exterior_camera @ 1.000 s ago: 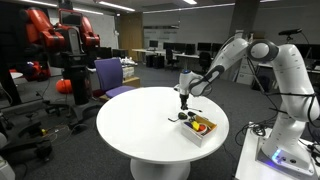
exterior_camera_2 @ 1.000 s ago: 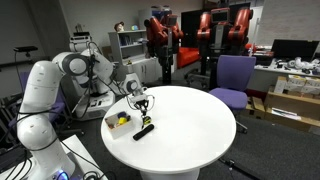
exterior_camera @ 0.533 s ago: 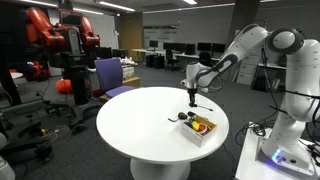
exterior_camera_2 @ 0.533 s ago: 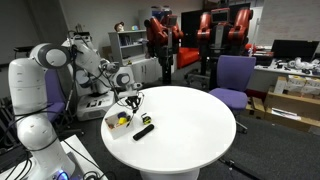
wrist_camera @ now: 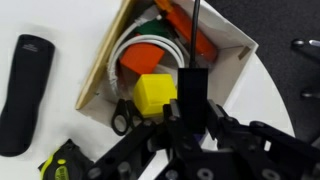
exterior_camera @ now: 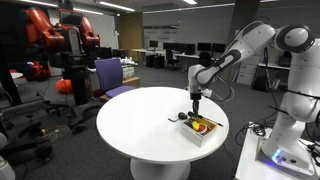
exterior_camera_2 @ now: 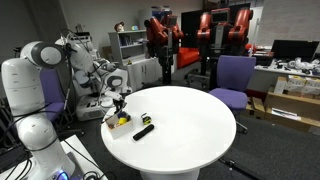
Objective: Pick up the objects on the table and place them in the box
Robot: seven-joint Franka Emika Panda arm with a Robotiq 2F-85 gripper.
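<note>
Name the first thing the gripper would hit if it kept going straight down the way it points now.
Probably the box contents: the gripper points down over the yellow block and black scissors. Depth unclear.

My tabletop (exterior_camera: pixel 140 125), round and white on a thick pedestal, carries a few things near one edge, among them a low cream box (exterior_camera: pixel 200 129) and, just beside it, a dark elongated object (exterior_camera_2: pixel 144 131), seen flat in my wrist view (wrist_camera: pixel 25 92).

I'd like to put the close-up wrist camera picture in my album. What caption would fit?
Gripper hangs over the open box holding a yellow block, black remote beside it on the white table.
</note>
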